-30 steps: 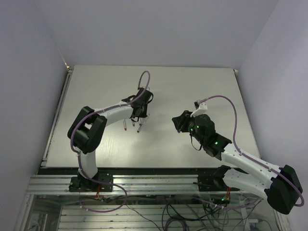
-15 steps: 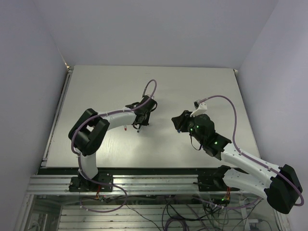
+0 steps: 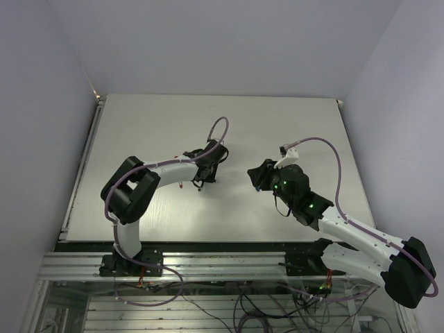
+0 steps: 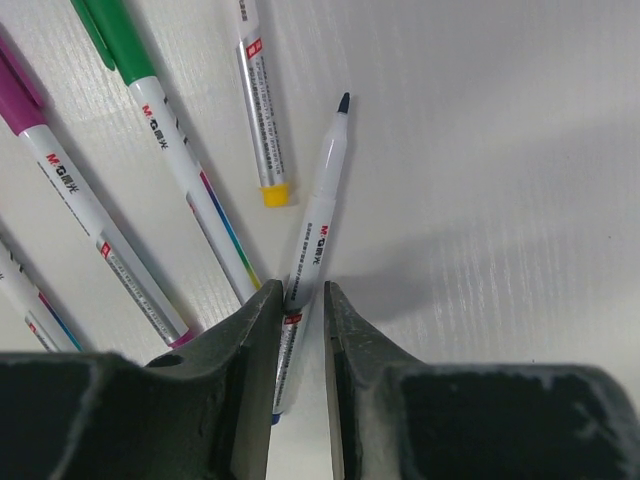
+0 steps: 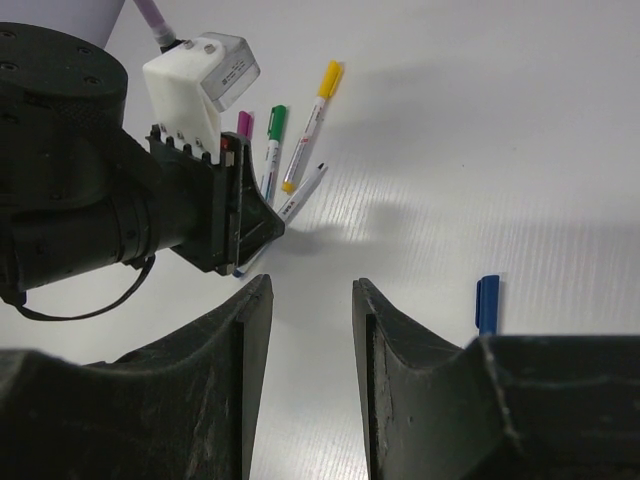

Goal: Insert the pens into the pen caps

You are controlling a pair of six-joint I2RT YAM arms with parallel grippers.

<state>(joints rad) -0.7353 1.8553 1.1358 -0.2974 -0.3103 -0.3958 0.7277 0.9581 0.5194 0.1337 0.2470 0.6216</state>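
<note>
**Top view.** The left gripper [image 3: 200,182] sits low over the table [image 3: 139,132] near its middle, on the cluster of pens. The pens are too small here to tell apart. The right gripper [image 3: 257,182] hangs just to the right, facing the left one. It is probably placed there to handle the cap once a pen is raised.

**Left wrist view.** The fingers [image 4: 250,350] stand narrow astride the barrel of the blue pen [image 4: 320,200], which lies flat on the table with its bare tip pointing away. Both pads are at or nearly at the barrel; whether they press it cannot be told. They straddle the rear half, which leaves the tip end free for a cap. Beside it lie the yellow pen [image 4: 260,100], green pen [image 4: 171,150] and magenta pen [image 4: 80,200]; the green and magenta ones carry caps.

**Right wrist view.** The right fingers [image 5: 410,360] are spread with nothing between them. The blue cap [image 5: 487,300] lies on the table just beside the finger on this view's right, well apart from the pens. The yellow pen shows its cap on here. Step in hand, as a judgement — gripping the blue pen. The cap is not yet picked up.
</note>
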